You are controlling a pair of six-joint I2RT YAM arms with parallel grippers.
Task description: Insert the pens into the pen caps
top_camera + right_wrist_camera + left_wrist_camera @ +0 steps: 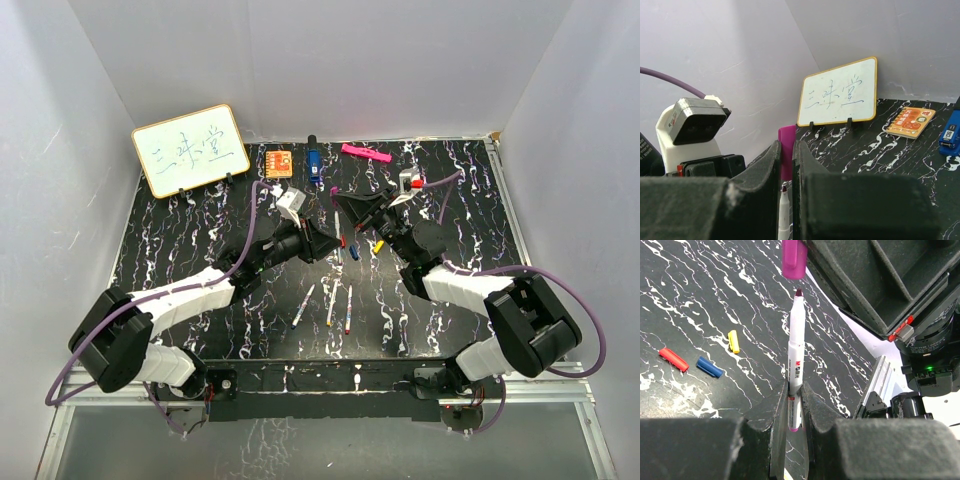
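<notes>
My left gripper [794, 390] is shut on the lower barrel of a white pen [796, 350], its dark purple tip pointing away. My right gripper [787, 147] is shut on the purple cap [787, 150]. The cap's open end sits just off the pen tip [784, 190], with a small gap, as the left wrist view also shows [793, 260]. In the top view both grippers meet mid-table, left [330, 238] and right [347, 203]. Red [674, 360], blue [709, 367] and yellow [733, 341] caps lie on the table. Three more pens [331, 303] lie nearer the front.
A whiteboard [190, 150] stands at the back left. An orange notebook [279, 162], a blue-and-black object [313, 163] and a flat pink bar [365, 153] lie along the back edge. White walls enclose the black marbled table [180, 240].
</notes>
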